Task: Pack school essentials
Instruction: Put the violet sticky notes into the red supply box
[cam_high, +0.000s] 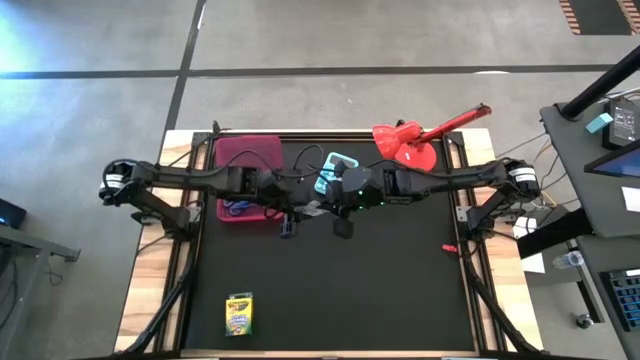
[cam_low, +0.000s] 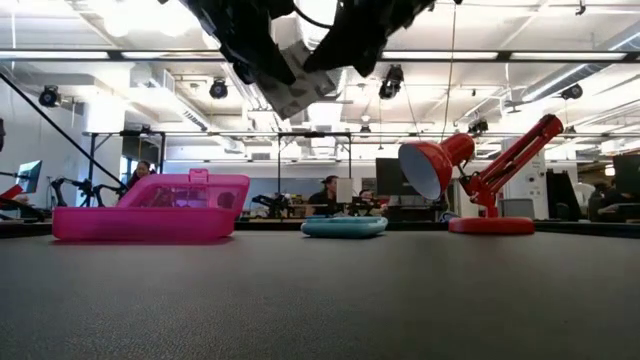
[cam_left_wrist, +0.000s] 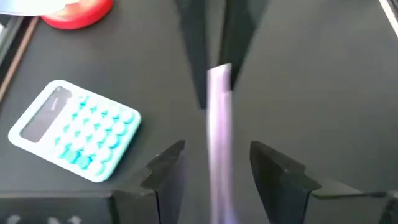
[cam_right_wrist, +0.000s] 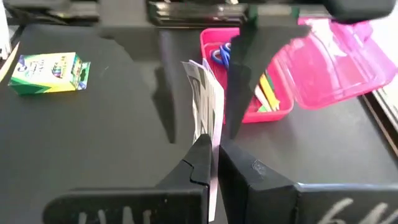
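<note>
The table (cam_high: 400, 290), a dark mat framed by pale wood, carries everything shown; its front half, nearest the low camera, lies mostly bare.

Both arms reach from the side edges to meet above the middle of the table, toward its rear edge. The right end effector (cam_right_wrist: 211, 149) is closed flat on the white patterned square (cam_right_wrist: 204, 102), a thin sheet held on edge and clear of the table, its long axis running straight out from the fingertips toward the opposite arm. The left end effector (cam_left_wrist: 214, 165) stands partly open around the far end of the same sheet, one finger (cam_left_wrist: 168, 165) on each side with a visible gap, so no contact can be confirmed.

The red desk lamp (cam_high: 420, 135) stands at the rear right corner, its arm angled toward that corner. The pink case (cam_high: 245, 180) lies open near the rear left corner, lid raised; inside are blue-handled scissors (cam_right_wrist: 221, 53) and orange and green pencils (cam_right_wrist: 268, 93), the pencils lying roughly parallel to one another.

The turquoise calculator (cam_left_wrist: 74, 130) lies flat near the rear edge at centre. The yellow-green crayon box (cam_high: 239, 313) lies alone by the front edge, left of centre, long axis running front to back.
</note>
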